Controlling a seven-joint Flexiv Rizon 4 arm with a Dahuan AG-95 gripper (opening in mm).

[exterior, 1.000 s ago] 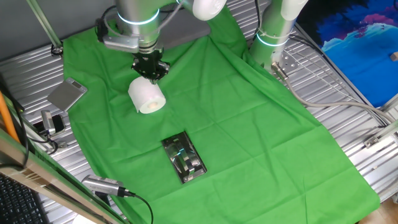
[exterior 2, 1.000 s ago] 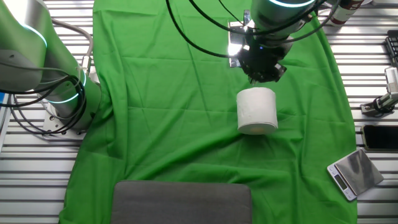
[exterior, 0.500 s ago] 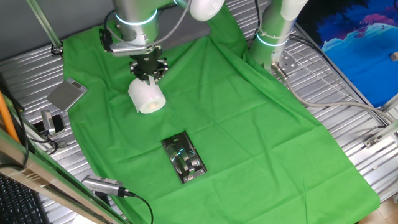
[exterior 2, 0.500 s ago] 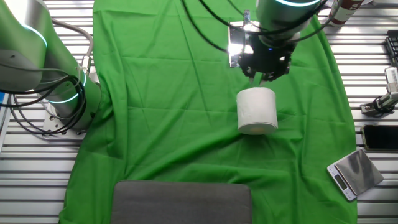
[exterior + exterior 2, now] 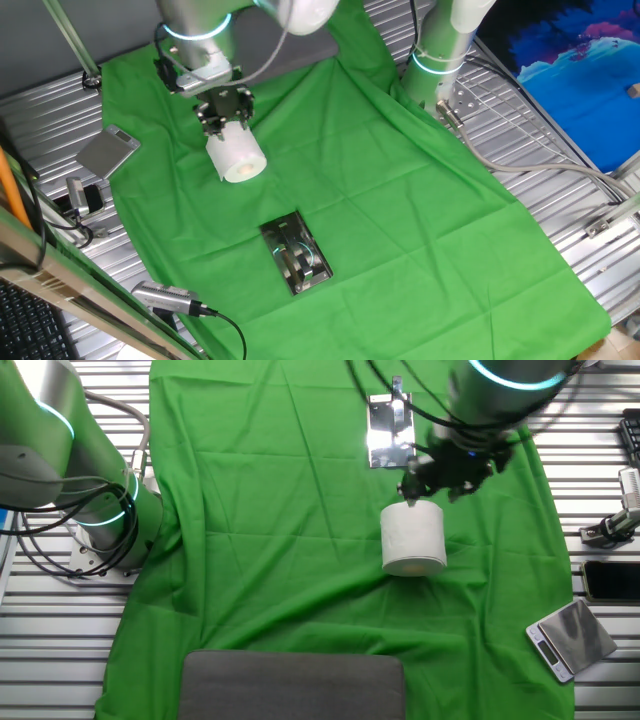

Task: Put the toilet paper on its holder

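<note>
The toilet paper (image 5: pixel 237 156) is a white roll lying on its side on the green cloth; it also shows in the other fixed view (image 5: pixel 413 538). My gripper (image 5: pixel 224 123) hangs just over the roll's far end, with its jaws spread and nothing held; it also shows in the other fixed view (image 5: pixel 432 492). The holder (image 5: pixel 296 256) is a shiny chrome plate with a bar, lying flat on the cloth well apart from the roll; in the other fixed view the holder (image 5: pixel 389 430) lies beyond my gripper.
A flat dull-grey plate (image 5: pixel 108 152) lies partly on the cloth and partly on the slatted table near the roll; it also shows in the other fixed view (image 5: pixel 570 639). A second arm's base (image 5: pixel 437 60) stands at the cloth's edge. A dark grey pad (image 5: pixel 292 684) lies at the cloth's far edge.
My gripper has turned at the wrist and shifted sideways above the roll's end. The roll and the holder have not moved.
</note>
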